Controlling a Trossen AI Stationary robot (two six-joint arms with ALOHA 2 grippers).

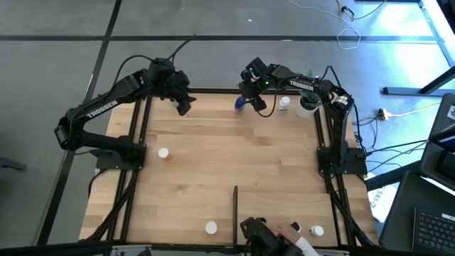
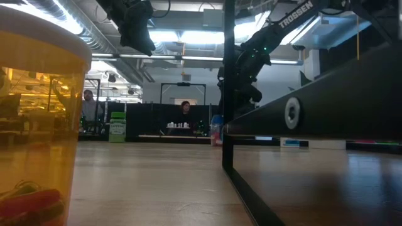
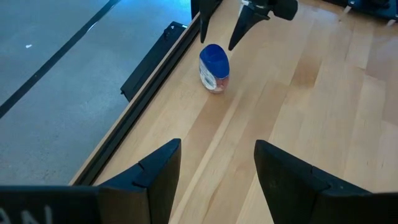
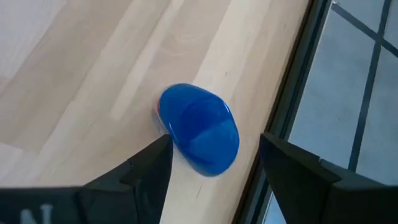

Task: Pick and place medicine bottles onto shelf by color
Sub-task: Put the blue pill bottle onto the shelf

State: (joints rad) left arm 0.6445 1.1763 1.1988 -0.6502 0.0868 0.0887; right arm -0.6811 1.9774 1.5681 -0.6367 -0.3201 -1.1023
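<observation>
A blue-capped bottle (image 1: 239,104) stands upright on its base on the light wood shelf (image 1: 227,163), close to the far rail; it also shows in the left wrist view (image 3: 214,68) and the right wrist view (image 4: 199,127). My right gripper (image 1: 250,99) is open just above it, with one finger on either side of the cap (image 3: 216,37). My left gripper (image 1: 183,105) is open and empty above the far left of the shelf, and the bottle lies ahead of it. An orange bottle with a white cap (image 1: 163,153) stands at the left.
A white bottle and a white cup stand at the far right. Two white-capped bottles (image 1: 211,227) (image 1: 317,230) stand near the front edge on either side of the black divider bar (image 1: 235,206). A person's hand (image 1: 288,230) reaches in there. An orange bottle (image 2: 38,125) fills the low view's left.
</observation>
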